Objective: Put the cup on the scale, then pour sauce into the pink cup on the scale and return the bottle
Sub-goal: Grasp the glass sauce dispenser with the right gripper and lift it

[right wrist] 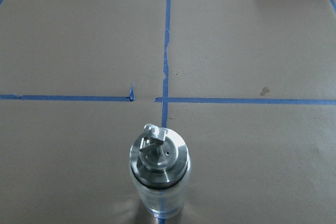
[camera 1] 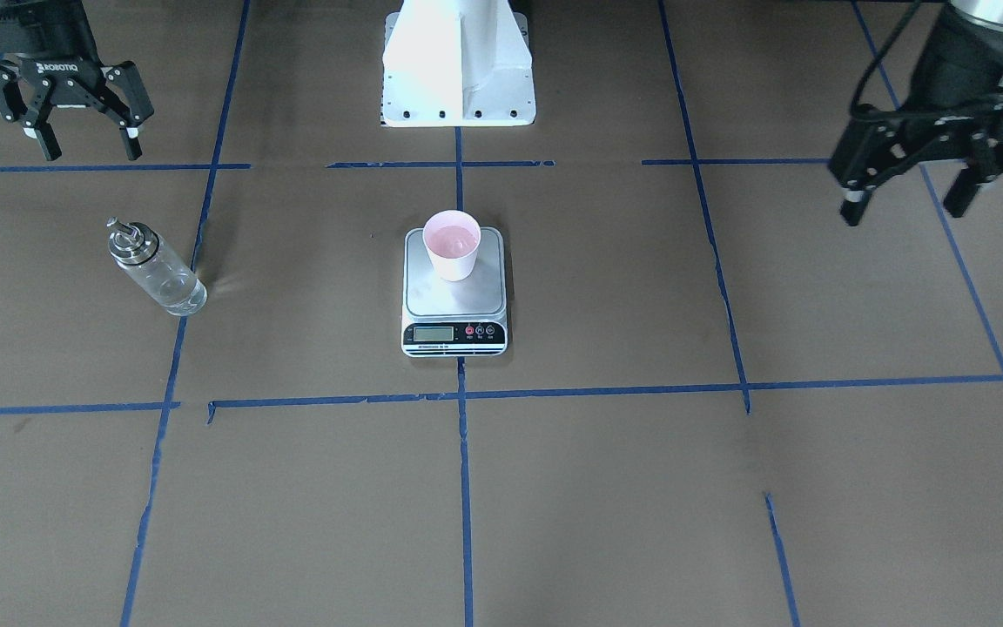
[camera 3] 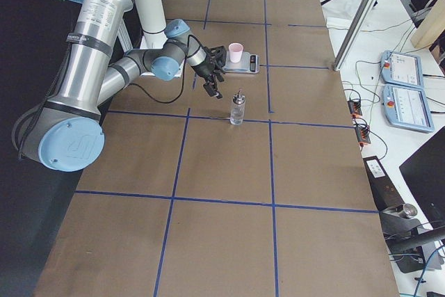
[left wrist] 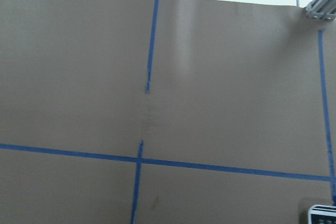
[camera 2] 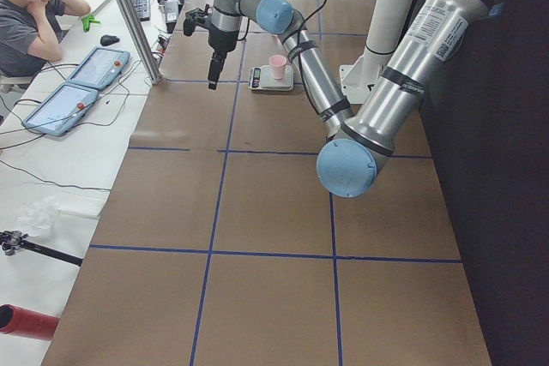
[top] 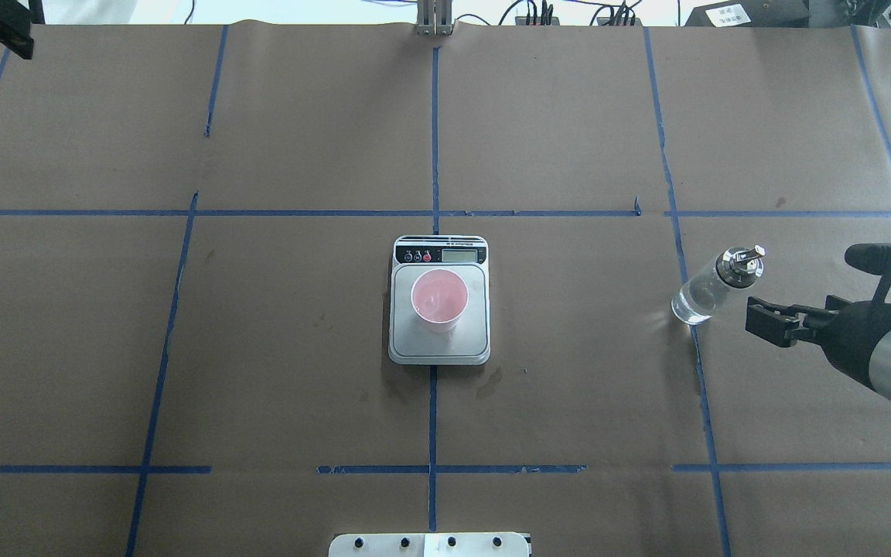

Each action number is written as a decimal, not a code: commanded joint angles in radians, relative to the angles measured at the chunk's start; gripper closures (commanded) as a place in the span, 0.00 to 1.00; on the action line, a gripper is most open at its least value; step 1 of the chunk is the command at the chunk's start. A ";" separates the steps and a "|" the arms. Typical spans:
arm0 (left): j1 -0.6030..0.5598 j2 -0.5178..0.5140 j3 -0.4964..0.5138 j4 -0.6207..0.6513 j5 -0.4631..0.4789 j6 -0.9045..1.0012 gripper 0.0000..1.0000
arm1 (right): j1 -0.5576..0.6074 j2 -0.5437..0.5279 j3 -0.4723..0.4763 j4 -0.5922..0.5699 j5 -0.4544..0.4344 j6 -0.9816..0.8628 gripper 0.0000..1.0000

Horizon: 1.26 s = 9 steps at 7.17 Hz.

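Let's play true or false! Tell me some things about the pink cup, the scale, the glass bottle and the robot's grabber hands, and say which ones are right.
1. The small pale pink paper cup stands on the flat kitchen scale with the grey steel platform. True.
2. The right gripper is squeezing the clear glass bottle with the metal spout. False: the right gripper is open and apart from the bottle.
3. The bottle lies on its side. False: it stands upright on the brown paper-covered table.
4. The left gripper is open and holds nothing. True.
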 commanded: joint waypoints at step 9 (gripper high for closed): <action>-0.087 0.064 0.113 -0.053 0.008 0.248 0.00 | -0.108 0.219 -0.361 0.121 -0.358 0.011 0.00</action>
